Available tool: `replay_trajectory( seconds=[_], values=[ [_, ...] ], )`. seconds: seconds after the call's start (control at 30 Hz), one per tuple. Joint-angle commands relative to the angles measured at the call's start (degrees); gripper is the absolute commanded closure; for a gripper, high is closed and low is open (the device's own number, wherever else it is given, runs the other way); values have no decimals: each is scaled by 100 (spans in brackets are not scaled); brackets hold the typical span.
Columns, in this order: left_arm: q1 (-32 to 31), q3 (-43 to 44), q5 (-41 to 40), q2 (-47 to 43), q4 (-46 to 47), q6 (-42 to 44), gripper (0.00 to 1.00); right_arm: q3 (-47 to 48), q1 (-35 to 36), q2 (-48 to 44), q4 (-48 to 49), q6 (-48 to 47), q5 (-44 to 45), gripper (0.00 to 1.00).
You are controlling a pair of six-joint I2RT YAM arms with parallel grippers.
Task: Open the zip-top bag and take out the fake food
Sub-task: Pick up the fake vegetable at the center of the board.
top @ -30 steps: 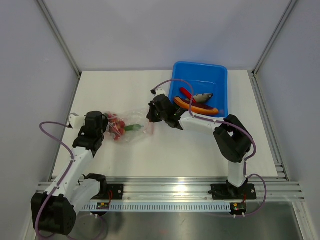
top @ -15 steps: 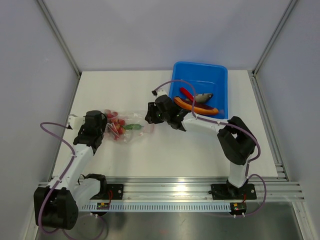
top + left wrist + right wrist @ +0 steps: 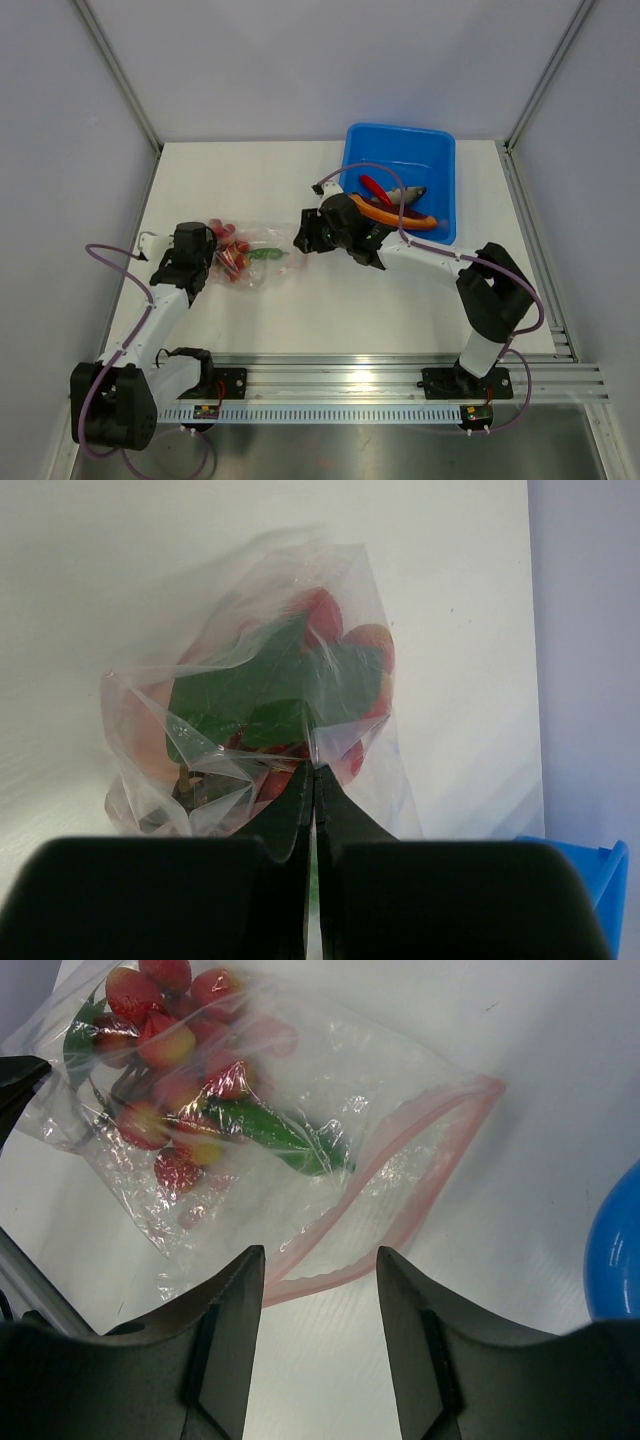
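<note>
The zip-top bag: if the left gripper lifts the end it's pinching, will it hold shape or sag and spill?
Probably floppy: the zip-top bag is thin, crinkled film, so it should sag below the left gripper. Its pink zipper mouth looks parted, so the red grape bunch and green piece may slide out. Likely light; it could skid when pushed.

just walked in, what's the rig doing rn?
Bag-emptying job, partway through. The left gripper is pinched shut on the closed end of the zip-top bag, which lies on the table. The right gripper is open at the bag's mouth, holding nothing; the zipper strip looks parted. A grape bunch with green leaves is inside the bag. The fish, pepper and orange piece sit in the blue tub.
</note>
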Motion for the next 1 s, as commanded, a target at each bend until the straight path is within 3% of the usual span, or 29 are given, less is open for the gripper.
replay_trajectory(
  seconds=[0.0, 0.47, 0.97],
  values=[
    [31, 16, -154, 8, 129, -51, 100, 10, 52, -43, -10, -153, 79, 44],
    [31, 43, -119, -98, 58, -33, 100, 344, 237, 502, -423, -400, 633, 45],
    [31, 289, -110, 279, -91, 283, 100, 564, 246, 1021, 658, -1155, -7, 38]
  ],
)
